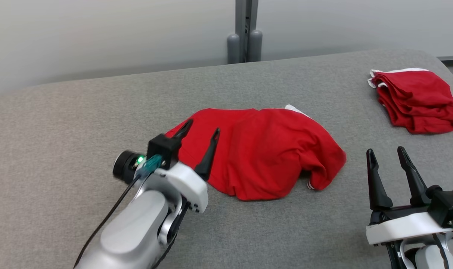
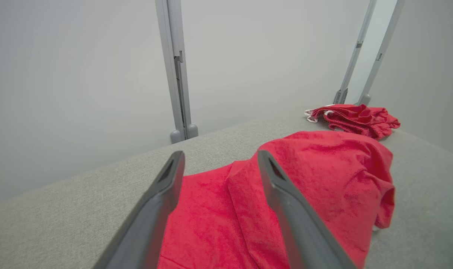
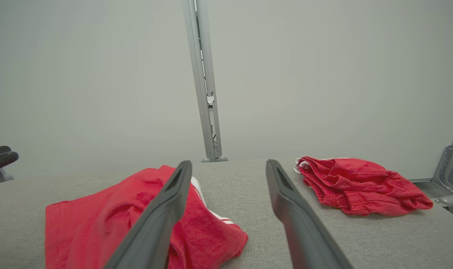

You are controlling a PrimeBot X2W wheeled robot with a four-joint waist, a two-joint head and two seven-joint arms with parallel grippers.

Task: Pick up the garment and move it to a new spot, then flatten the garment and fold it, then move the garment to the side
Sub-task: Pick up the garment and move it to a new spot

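A red garment (image 1: pixel 261 149) lies crumpled in the middle of a grey padded surface (image 1: pixel 80 112). The left gripper (image 1: pixel 204 126) is spread open and empty over its left corner, and the right gripper (image 1: pixel 385 150), also open and empty, is near its right end but apart from it. The head view gives most of the garment's outline; the right wrist view brings out white stripes (image 3: pixel 219 218) on its hem. A second red pile (image 1: pixel 420 99) sits by the far right edge, well apart, with bare grey surface stretching left and front.
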